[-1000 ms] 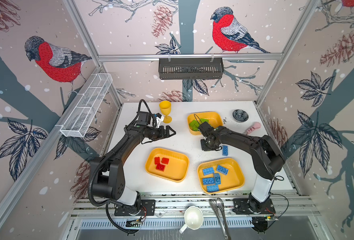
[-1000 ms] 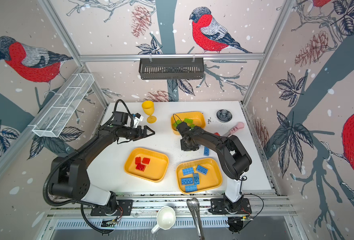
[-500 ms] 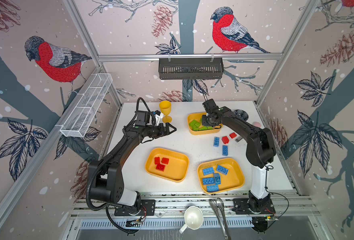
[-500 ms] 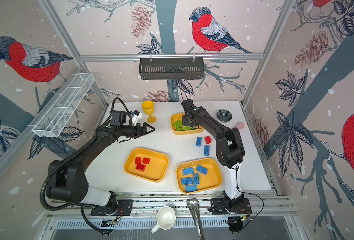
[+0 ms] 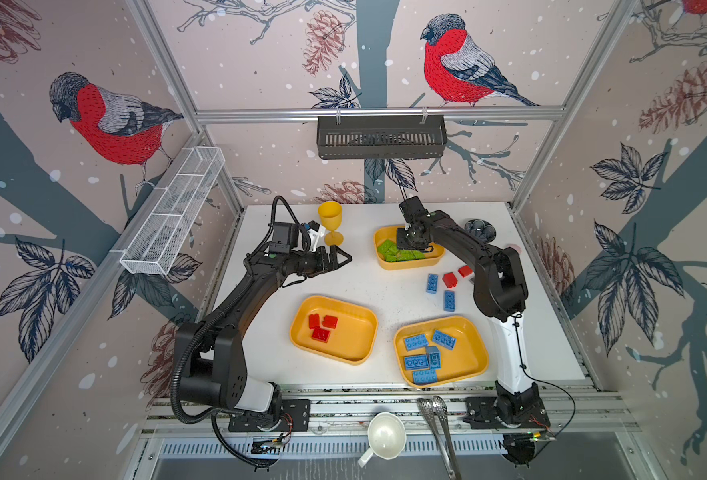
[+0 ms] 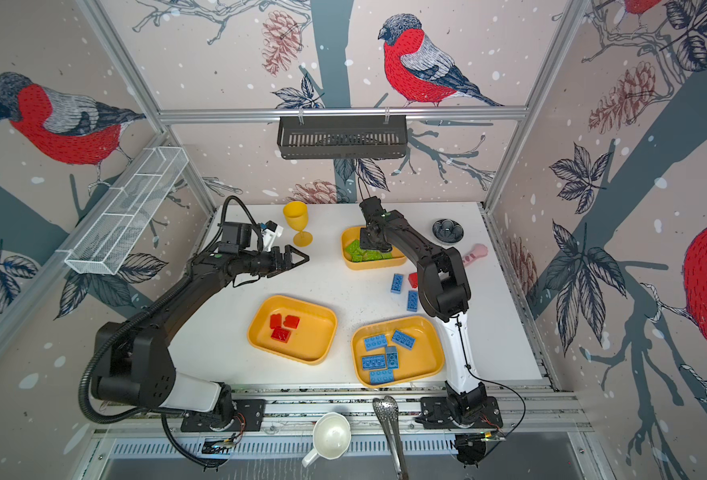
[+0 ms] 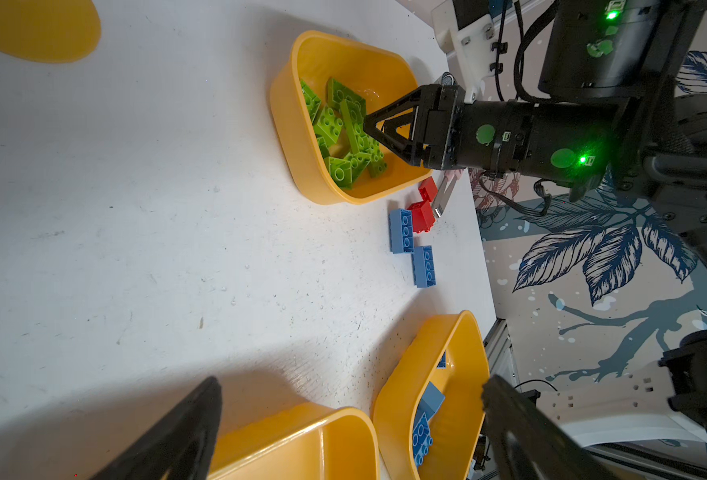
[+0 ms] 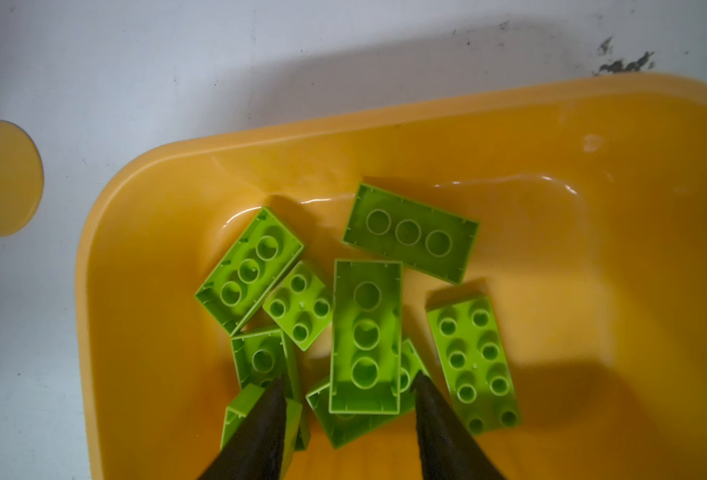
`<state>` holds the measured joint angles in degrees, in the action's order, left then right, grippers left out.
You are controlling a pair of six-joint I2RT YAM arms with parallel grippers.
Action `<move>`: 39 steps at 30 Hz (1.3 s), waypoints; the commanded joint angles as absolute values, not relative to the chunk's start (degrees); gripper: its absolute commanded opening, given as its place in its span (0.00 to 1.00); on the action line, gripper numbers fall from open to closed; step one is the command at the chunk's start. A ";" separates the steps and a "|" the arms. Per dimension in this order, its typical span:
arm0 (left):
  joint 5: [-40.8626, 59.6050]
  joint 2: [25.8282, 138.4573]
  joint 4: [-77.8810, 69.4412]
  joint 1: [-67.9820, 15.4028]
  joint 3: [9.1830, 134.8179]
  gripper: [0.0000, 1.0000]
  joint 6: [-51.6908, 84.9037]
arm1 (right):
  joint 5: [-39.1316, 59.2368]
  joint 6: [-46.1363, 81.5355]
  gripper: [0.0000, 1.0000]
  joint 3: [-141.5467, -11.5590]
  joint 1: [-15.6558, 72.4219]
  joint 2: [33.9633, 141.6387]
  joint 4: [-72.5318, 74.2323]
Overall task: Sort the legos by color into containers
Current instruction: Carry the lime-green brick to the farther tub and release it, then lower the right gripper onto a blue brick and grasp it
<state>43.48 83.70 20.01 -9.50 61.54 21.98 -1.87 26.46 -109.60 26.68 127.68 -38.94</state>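
My right gripper [image 5: 412,245] [image 8: 349,378] hangs open over the far tray [image 5: 378,245] [image 8: 593,291], which holds several green legos [image 5: 389,249]. One green brick [image 8: 364,336] lies underside up between the fingertips, with a gap on either side of it. Red legos [image 5: 322,327] lie in the near left tray [image 5: 352,340], and blue legos [image 5: 424,357] in the near right tray [image 5: 468,361]. Loose on the table are two blue bricks [image 5: 432,283] [image 5: 449,300] and two red bricks [image 5: 450,279] [image 5: 465,271]. Open and empty, my left gripper [image 5: 340,259] [image 7: 352,382] hovers left of the green tray.
A yellow goblet [image 5: 330,222] stands at the back beside my left wrist. A dark round dish [image 5: 480,228] and a pink object [image 5: 514,248] sit at the back right. A white cup [image 5: 385,434] and metal tongs [image 5: 439,424] lie in front of the table.
My right gripper rose from the middle of the table, swung back over the green tray and opened, and the green brick is now free of its fingers. The left arm barely moved.
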 commanded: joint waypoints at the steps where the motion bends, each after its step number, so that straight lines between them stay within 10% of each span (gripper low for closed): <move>1: 44.12 84.18 19.11 -9.29 62.02 0.97 20.65 | -2.37 26.09 0.55 -109.22 26.11 126.14 -40.48; 21: 45.88 88.28 18.37 -9.32 63.71 0.97 19.90 | -1.01 36.29 0.70 -76.48 24.13 100.70 -37.59; 39: 46.14 88.95 19.25 -9.14 64.34 0.97 18.88 | -4.17 37.43 0.60 -70.56 24.13 106.89 -29.81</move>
